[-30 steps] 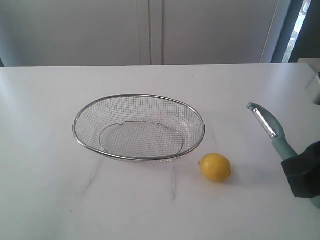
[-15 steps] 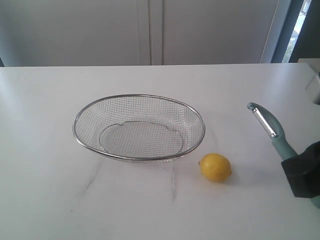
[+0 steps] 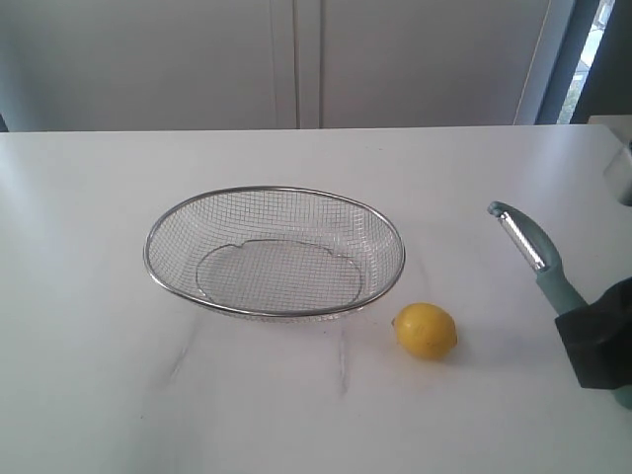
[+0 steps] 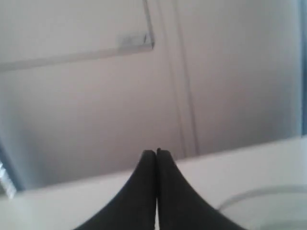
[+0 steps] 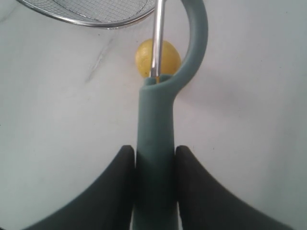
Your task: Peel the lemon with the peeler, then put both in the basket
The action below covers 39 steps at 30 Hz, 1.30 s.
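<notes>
White tabletop (image 3: pixel 99 346) against pale cabinet doors. Exterior view: wide shallow oval basket of silver wire mesh (image 3: pixel 275 189) sits mid-table, nothing in it. Small bright yellow lemon (image 3: pixel 426 330) lies on the table just beside the basket's near right rim, unpeeled. Black right gripper (image 3: pixel 592 341) at the right edge clamps the handle of the slim pale teal peeler with a silver blade (image 3: pixel 533 252). The peeler's long axis slants up and away from the gripper, head clear of the table and well apart from the lemon, which lies to the gripper's left. Left wrist view: left gripper (image 4: pixel 156 153) is pinched closed on nothing and aimed at the cabinets; only a sliver of basket rim shows. Right wrist view: blade and lemon line up, fruit dead ahead beyond the head. Right arm looks nearer; lemon needs steadying first.
</notes>
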{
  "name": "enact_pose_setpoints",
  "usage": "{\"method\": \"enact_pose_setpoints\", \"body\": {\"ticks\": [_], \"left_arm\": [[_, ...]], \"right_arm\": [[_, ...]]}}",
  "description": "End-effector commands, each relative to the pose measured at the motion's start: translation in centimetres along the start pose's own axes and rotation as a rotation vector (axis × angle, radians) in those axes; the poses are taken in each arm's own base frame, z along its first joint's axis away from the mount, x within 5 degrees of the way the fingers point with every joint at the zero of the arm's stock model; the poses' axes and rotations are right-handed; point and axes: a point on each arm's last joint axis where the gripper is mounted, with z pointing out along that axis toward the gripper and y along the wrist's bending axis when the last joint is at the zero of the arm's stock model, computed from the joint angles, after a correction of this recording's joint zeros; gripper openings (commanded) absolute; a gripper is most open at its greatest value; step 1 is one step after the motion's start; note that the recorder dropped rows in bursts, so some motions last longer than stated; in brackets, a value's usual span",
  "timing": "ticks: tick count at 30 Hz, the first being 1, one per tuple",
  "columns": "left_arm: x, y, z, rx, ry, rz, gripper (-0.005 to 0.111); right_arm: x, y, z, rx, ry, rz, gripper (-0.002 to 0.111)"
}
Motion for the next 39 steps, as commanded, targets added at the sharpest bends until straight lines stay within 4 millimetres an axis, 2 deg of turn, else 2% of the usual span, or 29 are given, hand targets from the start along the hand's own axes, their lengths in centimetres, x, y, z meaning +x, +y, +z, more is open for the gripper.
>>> {"method": "enact_pose_setpoints", "body": {"ticks": [1, 3, 5, 10, 13, 16, 21, 23, 26, 29, 35, 39], "left_arm": [[4.7, 1.7, 2.0, -0.194, 0.446, 0.015, 0.000], [7.0, 1.6, 2.7, -0.198, 0.621, 0.056, 0.000], [8.7, 0.5, 3.6, -0.091, 0.701, 0.078, 0.000], [9.3, -4.0, 5.1, 0.287, 0.773, 0.249, 0.000], [8.6, -6.9, 5.2, 0.536, 0.820, 0.340, 0.000], [6.9, -9.6, 5.7, 0.764, 0.803, 0.348, 0.000], [3.5, -13.7, 7.9, 1.144, 0.724, 0.358, 0.000], [2.7, -15.0, 9.1, 1.235, 0.733, 0.372, 0.000], [1.7, -17.3, 10.8, 1.321, 0.718, 0.421, 0.000], [1.3, -20.6, 12.3, 1.410, 0.652, 0.515, 0.000], [3.2, -27.3, 14.6, 1.471, 0.607, 0.854, 0.000], [4.1, -30.8, 15.3, 1.446, 0.513, 1.010, 0.000]], "right_arm": [[-0.2, -0.1, -0.1, 0.012, -0.040, 0.002, 0.000], [-0.3, -0.1, -0.1, 0.014, -0.056, 0.002, 0.000], [-0.4, -0.1, -0.1, 0.015, -0.058, 0.002, 0.000], [-0.4, -0.2, -0.1, 0.016, -0.066, 0.002, 0.000], [-0.4, -0.2, -0.1, 0.016, -0.066, 0.002, 0.000], [-0.4, -0.1, -0.1, 0.013, -0.066, 0.004, 0.000], [-0.2, -0.2, -0.1, 0.023, -0.045, 0.005, 0.000], [-0.1, -0.6, -0.1, 0.062, -0.040, 0.042, 0.000], [0.1, -1.1, -0.6, 0.124, -0.043, 0.094, 0.000], [0.4, -1.2, -1.6, 0.151, -0.058, 0.077, 0.000], [1.1, -2.1, -4.4, 0.295, -0.175, 0.119, 0.000], [1.6, -2.5, -4.9, 0.340, -0.218, 0.146, 0.000]]}}
